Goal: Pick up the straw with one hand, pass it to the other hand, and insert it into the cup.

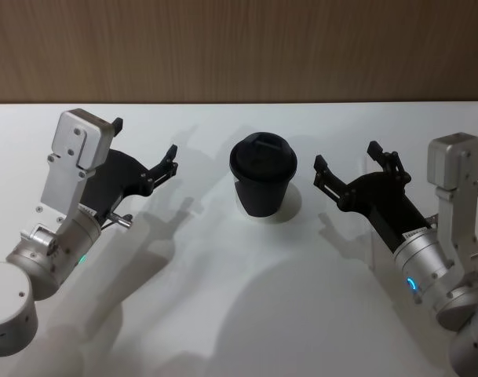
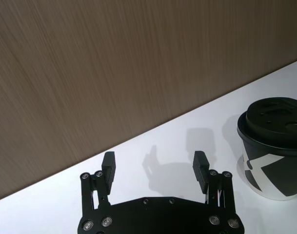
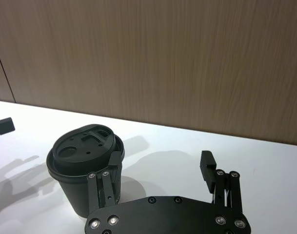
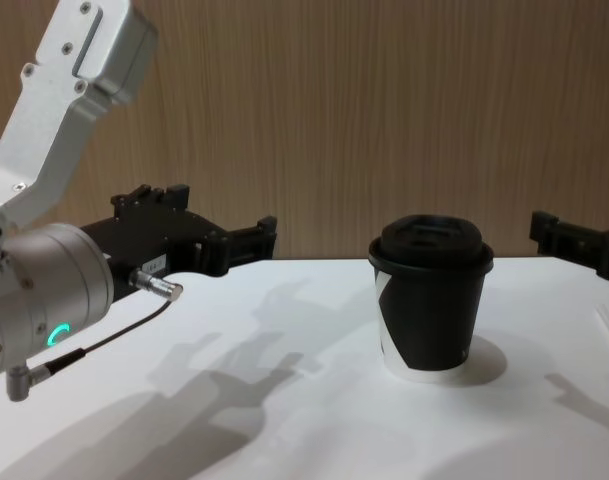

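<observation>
Our left hand [image 1: 144, 140] and right hand [image 1: 347, 157] hang open and empty either side of the lidded cup [image 1: 260, 184], upright mid-frame on the table [image 1: 223, 314]. We judge them held apart to keep its lid reachable.

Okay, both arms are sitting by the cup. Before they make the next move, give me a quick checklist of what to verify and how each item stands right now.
1. Left gripper open and empty: ok.
2. Right gripper open and empty: ok.
3. Cup upright on the table, between the two grippers: ok.
4. Lid seated on the cup: ok.
5. Straw located for the pick: cannot tell.
6. Opening in the lid free to take a straw: cannot tell.
</observation>
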